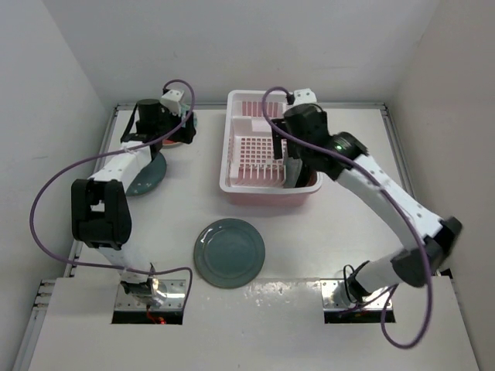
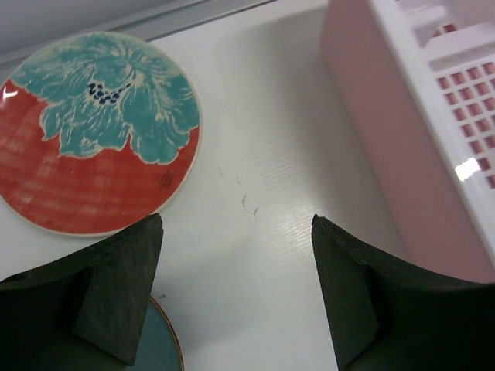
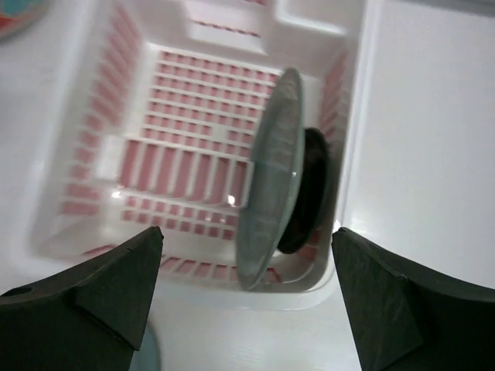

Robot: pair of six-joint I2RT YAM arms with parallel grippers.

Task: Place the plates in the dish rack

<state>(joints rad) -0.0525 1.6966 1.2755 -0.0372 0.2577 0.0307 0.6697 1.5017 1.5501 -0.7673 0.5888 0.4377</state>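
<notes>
The pink-and-white dish rack stands at the back centre. In the right wrist view a large grey-teal plate stands on edge at the right end of the rack, with the small black plate behind it. My right gripper is open and empty above them, over the rack's right end. My left gripper is open and empty above bare table between the rack and the red plate with its pale blue flower. A second grey-teal plate lies flat at the front centre.
A darker teal plate lies at the left, partly under my left arm; its rim shows in the left wrist view. White walls enclose the table at the back and both sides. Purple cables loop over both arms.
</notes>
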